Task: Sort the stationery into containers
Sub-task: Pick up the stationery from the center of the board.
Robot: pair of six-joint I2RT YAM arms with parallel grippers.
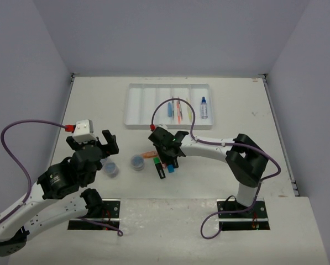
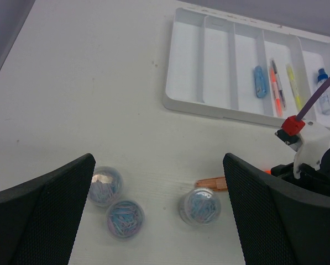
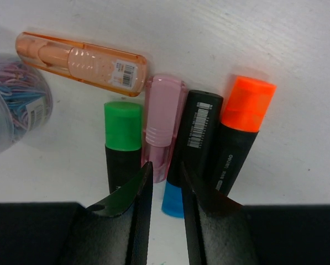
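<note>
Left pincer [image 2: 159, 163] gapes wide near the clear tubs [image 2: 124, 218]; right pincer [image 3: 166, 168] stands narrow astride the pink highlighter [image 3: 163, 121], grip unclear.

Left arm [image 1: 40, 212] — runs low from its base at bottom left, links angled up and right, wrist raised above the black elbow block. Left pincer [image 1: 93, 144] spread as wide as it goes, its two black fingers [image 2: 48, 210] standing far apart at either side of the wrist view.

Right arm [image 1: 206, 146] — rises from its base at lower right, bends sharply at the dark elbow, white forearm stretched leftward toward the middle. Right pincer [image 1: 168, 160] tipped downward; jaws drawn close, only a narrow slit between the fingertips [image 3: 140, 190]. Whether they pinch anything: unclear.
</note>
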